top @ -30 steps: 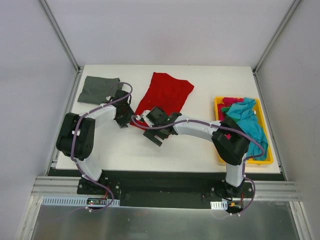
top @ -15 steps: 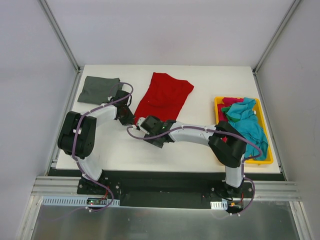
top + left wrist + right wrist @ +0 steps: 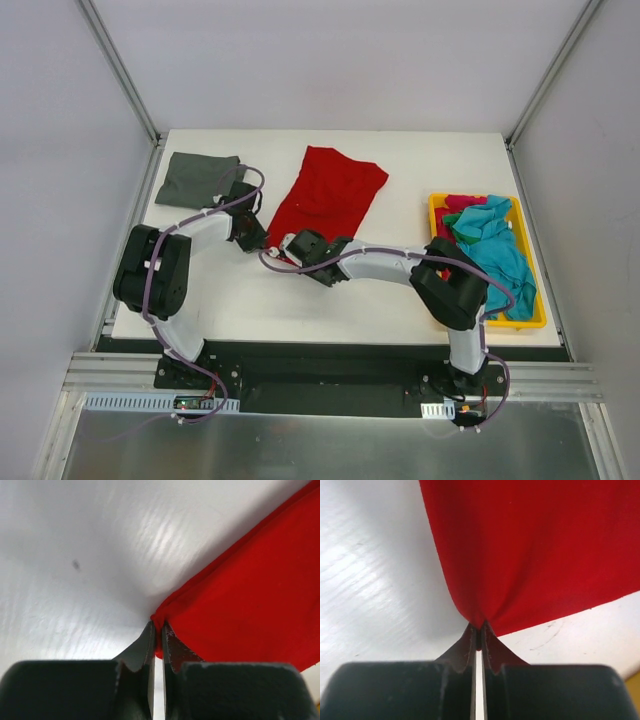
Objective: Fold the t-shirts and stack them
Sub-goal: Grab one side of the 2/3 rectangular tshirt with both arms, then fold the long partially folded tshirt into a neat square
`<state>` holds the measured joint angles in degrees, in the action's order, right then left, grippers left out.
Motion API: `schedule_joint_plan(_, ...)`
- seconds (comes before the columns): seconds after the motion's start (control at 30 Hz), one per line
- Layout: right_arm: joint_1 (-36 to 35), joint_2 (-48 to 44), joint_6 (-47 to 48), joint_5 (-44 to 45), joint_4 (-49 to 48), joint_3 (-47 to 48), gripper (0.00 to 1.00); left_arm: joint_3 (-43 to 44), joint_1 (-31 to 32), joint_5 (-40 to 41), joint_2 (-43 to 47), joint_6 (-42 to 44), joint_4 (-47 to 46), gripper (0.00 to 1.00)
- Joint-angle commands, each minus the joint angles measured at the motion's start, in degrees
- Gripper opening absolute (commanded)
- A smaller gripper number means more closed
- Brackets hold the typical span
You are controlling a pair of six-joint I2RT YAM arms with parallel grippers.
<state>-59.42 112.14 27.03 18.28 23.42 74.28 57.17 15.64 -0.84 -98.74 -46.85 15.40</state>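
Observation:
A bright red t-shirt (image 3: 332,192) lies spread flat at the table's middle back. My left gripper (image 3: 256,238) is shut on its near-left corner, where the hem bunches between the fingers (image 3: 158,626). My right gripper (image 3: 291,246) is shut on the near edge just to the right, the red cloth (image 3: 535,545) puckering into its tips (image 3: 479,628). A dark grey t-shirt (image 3: 198,178) lies folded at the back left. Turquoise (image 3: 496,250), pinkish-red (image 3: 457,203) and green (image 3: 451,219) t-shirts are heaped in the tray.
The yellow tray (image 3: 534,322) stands along the table's right edge. Bare white tabletop (image 3: 300,300) lies between the red shirt and the near edge. Both arms cross low over the near middle of the table.
Both grippers have closed on the red shirt's near edge. The right gripper barely moved; the left one stayed in place.

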Motion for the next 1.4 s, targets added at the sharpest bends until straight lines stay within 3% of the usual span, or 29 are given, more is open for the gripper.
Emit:
schedule_joint_plan(0.0, -0.8, -3.6, -4.4, -14.2, 2.0, -3.3, 0.0, -4.2, -0.7, 7.8, 7.9, -3.1, 6.4, 0.0)
schedule_joint_plan(0.17, -4.3, -13.2, -12.6, -28.5, -3.9, -8.7, 0.0, -12.1, -0.7, 16.1, 26.0, -8.2, 12.2, 0.0)
schedule_joint_plan(0.37, -9.1, -19.0, -26.8, -45.2, -16.5, -14.9, 0.0, -19.6, -0.7, 19.9, 46.2, -12.5, 21.1, 0.0)
schedule_joint_plan(0.67, -16.3, -19.7, -36.5, -56.8, -29.3, -12.3, 0.01, -19.0, -0.7, 21.8, 73.0, -12.6, 31.4, 0.0)
schedule_joint_plan(0.77, -16.5, -19.9, -38.5, -58.3, -32.1, -12.8, 0.0, -17.2, -0.7, 22.0, 74.6, -12.2, 33.6, 0.0)
schedule_joint_plan(0.93, -16.2, -23.3, -38.9, -53.7, -32.2, -15.7, 0.0, -13.3, -0.7, 20.3, 69.6, -11.1, 33.2, 0.0)
schedule_joint_plan(1.37, -5.7, -39.3, -40.1, -44.0, -27.6, -27.0, 0.0, -8.0, 1.2, 10.5, 50.8, -7.3, 15.9, 0.0)
